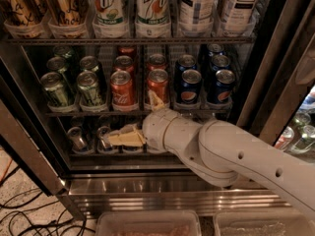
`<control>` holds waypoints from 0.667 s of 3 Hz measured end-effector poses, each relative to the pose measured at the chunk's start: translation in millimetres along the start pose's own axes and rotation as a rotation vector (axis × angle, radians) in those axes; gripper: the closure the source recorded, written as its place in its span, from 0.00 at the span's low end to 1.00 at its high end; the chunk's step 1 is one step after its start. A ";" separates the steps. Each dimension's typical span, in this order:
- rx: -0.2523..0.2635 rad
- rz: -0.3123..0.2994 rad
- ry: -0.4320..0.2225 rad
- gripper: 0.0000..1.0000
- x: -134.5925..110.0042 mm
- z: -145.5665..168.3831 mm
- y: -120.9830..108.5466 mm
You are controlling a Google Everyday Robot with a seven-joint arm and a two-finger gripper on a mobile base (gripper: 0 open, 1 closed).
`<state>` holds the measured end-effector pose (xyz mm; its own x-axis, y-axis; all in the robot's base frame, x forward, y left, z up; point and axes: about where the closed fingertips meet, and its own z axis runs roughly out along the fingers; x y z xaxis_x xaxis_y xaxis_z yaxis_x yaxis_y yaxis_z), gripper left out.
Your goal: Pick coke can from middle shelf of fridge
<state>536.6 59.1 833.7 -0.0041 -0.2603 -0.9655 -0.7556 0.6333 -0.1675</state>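
Observation:
Red coke cans stand in two lanes of the middle shelf (93, 113) of the fridge (147, 193); the front ones are at left (122, 88) and right (157, 85), with more behind them. My gripper (140, 120) is open just below and in front of the right front coke can. Its upper finger (155, 101) points up over that can's base. Its lower finger (124, 138) points left in front of the rack below. It holds nothing.
Green cans (56, 89) fill the shelf's left lanes and blue Pepsi cans (189, 86) the right. Tall bottles (152, 9) stand on the rack above, small bottles (78, 138) on the rack below. The door frame (275, 82) is at right. Cables (29, 215) lie on the floor.

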 end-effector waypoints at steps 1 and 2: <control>0.010 0.004 0.002 0.00 -1.6 -2.0 -7.3; 0.010 0.004 0.002 0.18 -1.6 -2.1 -7.4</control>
<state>540.8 53.3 836.8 -0.0085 -0.2594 -0.9657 -0.7489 0.6416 -0.1658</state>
